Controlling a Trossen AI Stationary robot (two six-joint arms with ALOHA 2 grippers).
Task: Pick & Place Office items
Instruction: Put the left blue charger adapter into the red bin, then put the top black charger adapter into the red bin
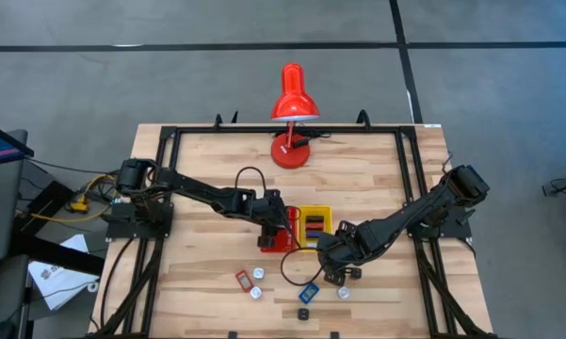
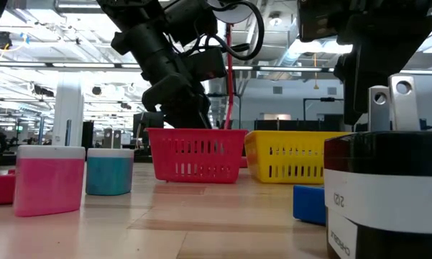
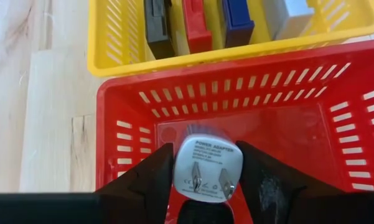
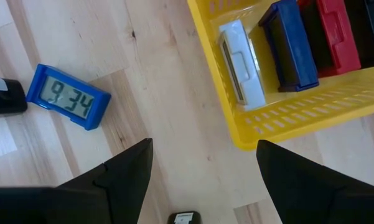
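Note:
My left gripper [image 3: 205,149] [image 1: 275,229] is shut on a white power adapter [image 3: 206,168] and reaches down into the red tray [image 3: 130,106] [image 2: 194,155]. The yellow tray [image 1: 313,209] [image 4: 280,115] beside it holds black, red, blue and grey-white flat items standing on edge. My right gripper [image 4: 204,144] [image 1: 334,271] is open and hovers over bare wood by the yellow tray's near corner. A blue clock [image 4: 68,96] reading 9:34 lies flat on the table on the near side of the right gripper. A red clock [image 1: 243,279] and white adapters [image 1: 255,293] also lie on the table. My left gripper pinches the white power adapter by its two opposite side walls [image 3: 182,163], one finger on each. The fingers come from above, pointing down into the red tray. The adapter's pronged face [image 3: 208,183] points back up at the wrist. Whether its lower end touches the tray floor does not show.
The red desk lamp [image 1: 292,104] stands at the table's far edge. Black items [image 4: 3,96] [image 4: 183,218] lie near the right gripper. In the low view a pink block [image 2: 49,180], a teal block [image 2: 109,173] and a black-and-white adapter [image 2: 388,201] stand close to the camera.

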